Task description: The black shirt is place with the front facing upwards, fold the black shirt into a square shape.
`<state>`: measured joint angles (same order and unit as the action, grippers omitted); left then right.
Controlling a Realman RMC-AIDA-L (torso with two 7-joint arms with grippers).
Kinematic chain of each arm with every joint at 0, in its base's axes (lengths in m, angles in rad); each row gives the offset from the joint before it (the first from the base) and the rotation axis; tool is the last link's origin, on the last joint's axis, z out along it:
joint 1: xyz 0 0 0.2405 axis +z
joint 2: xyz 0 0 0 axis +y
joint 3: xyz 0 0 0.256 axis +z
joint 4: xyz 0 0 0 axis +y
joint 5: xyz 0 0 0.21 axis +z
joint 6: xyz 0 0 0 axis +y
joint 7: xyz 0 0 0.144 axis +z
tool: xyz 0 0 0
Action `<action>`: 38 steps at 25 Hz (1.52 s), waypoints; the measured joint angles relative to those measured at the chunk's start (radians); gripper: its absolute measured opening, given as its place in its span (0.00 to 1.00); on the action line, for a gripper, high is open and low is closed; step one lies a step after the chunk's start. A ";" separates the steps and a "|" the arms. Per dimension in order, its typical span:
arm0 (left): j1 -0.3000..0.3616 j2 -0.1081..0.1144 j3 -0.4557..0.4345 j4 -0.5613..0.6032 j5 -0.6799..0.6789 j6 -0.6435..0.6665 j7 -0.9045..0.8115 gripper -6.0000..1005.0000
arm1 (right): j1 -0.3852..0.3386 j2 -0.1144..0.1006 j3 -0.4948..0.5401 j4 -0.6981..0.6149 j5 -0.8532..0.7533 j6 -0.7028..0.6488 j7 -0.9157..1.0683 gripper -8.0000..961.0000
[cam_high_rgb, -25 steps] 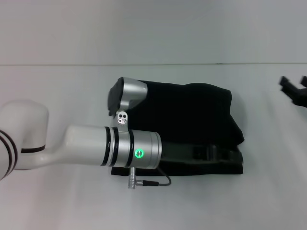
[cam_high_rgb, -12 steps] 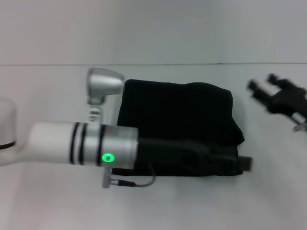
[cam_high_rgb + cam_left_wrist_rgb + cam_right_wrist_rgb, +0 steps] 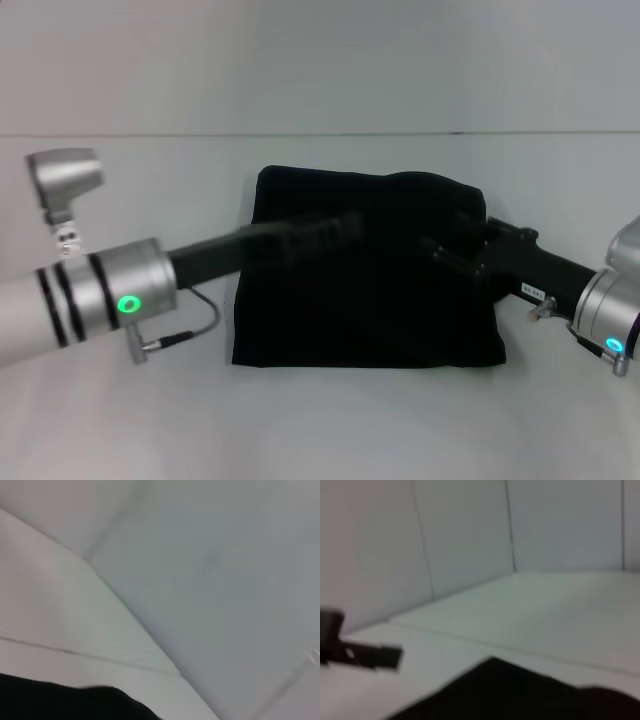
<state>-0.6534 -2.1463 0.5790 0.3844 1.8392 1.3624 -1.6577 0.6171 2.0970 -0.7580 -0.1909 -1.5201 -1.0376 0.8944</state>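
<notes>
The black shirt [image 3: 370, 290] lies on the white table as a folded, roughly square bundle in the middle of the head view. No lettering shows on the shirt. My left gripper [image 3: 335, 230] reaches in from the left and hovers, blurred, over the shirt's far half. My right gripper [image 3: 450, 250] reaches in from the right, over the shirt's right edge. The shirt shows as a dark patch in the left wrist view [image 3: 75, 705] and in the right wrist view [image 3: 520, 695]. The right wrist view also shows the left gripper [image 3: 350, 650] farther off.
The white table [image 3: 330, 420] spreads around the shirt on all sides, with a pale wall [image 3: 320, 60] behind its far edge. My left forearm [image 3: 90, 295] crosses the table at the left, my right wrist [image 3: 605, 310] at the right.
My left arm has drawn back to the left, and its gripper moved from the shirt's near edge to over its far half. My right gripper came in from the far right to the shirt's right edge.
</notes>
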 joint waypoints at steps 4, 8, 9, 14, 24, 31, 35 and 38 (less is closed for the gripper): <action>0.029 0.014 -0.001 -0.002 -0.063 -0.041 -0.032 0.93 | -0.006 -0.001 -0.001 0.010 0.000 0.085 0.001 0.72; 0.033 0.026 -0.001 -0.004 -0.076 -0.071 -0.057 0.92 | -0.010 -0.003 0.006 0.010 0.006 0.126 0.010 0.72; 0.033 0.029 -0.001 -0.004 -0.077 -0.086 -0.068 0.92 | -0.012 -0.003 0.006 0.007 0.006 0.127 0.017 0.72; 0.024 0.045 0.012 -0.005 -0.069 -0.161 -0.191 0.91 | -0.042 -0.006 0.026 -0.035 0.010 0.057 0.026 0.72; -0.081 0.138 0.219 -0.016 0.071 -0.291 -0.692 0.90 | -0.202 -0.037 0.032 -0.206 -0.110 -0.334 0.019 0.72; -0.104 0.139 0.240 -0.025 0.139 -0.408 -0.742 0.89 | -0.247 -0.044 0.038 -0.219 -0.230 -0.412 0.012 0.72; -0.110 0.137 0.248 -0.026 0.160 -0.449 -0.746 0.88 | -0.247 -0.037 0.038 -0.218 -0.275 -0.405 -0.014 0.72; -0.116 0.130 0.257 -0.026 0.179 -0.471 -0.747 0.88 | -0.247 -0.035 0.038 -0.218 -0.299 -0.400 -0.026 0.72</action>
<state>-0.7695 -2.0168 0.8358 0.3580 2.0179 0.8915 -2.4047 0.3704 2.0616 -0.7203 -0.4091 -1.8196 -1.4376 0.8688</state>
